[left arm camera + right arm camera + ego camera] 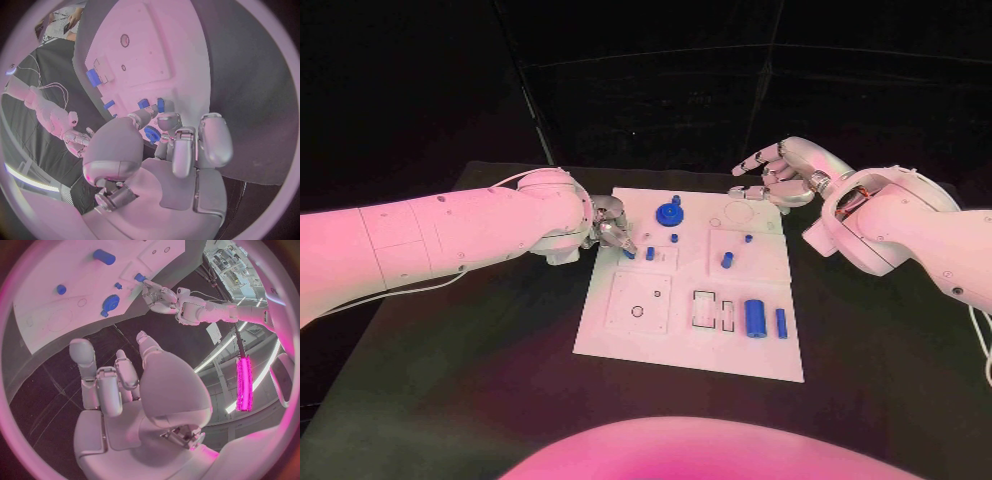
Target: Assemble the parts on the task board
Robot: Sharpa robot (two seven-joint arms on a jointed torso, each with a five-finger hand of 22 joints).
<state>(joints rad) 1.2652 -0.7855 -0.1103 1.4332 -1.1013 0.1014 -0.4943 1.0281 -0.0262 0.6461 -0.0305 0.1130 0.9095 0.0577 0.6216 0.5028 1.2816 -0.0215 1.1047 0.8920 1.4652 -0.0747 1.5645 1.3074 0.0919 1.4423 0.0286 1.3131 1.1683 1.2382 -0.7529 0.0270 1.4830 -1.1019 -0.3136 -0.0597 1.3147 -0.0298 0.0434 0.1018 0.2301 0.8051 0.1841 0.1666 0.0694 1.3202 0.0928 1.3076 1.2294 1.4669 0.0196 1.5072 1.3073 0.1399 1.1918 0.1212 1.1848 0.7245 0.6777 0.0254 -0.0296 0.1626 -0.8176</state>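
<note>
Two white arms reach in over the black table [473, 400] I am working at, and beyond its far edge I see a dark room crossed by thin lines.

Nearest me on the white rectangular task board [661, 350], well short of both hands, sit a large blue cylinder [756, 318] and a thinner blue bar [780, 323] just beside it, next to two small rectangular slots [714, 308]. A raised square plate with a small ring-shaped hole [640, 302] lies on the side of my left hand.

Farther up the board, a short blue peg [727, 260] stands between the two hands, with a tiny blue stud [747, 238] just beyond it. A blue gear-shaped wheel [671, 213] stands at the far end, just beside my left hand.

My left hand [607, 230] rests at the board's edge with its fingers curled down together; a small blue part [651, 253] sits right at the fingertips [167, 120], but I cannot tell whether they pinch it or only touch it.

My right hand [783, 172] hovers over the far corner of the board, fingers spread apart and holding nothing, well apart from every blue part.
</note>
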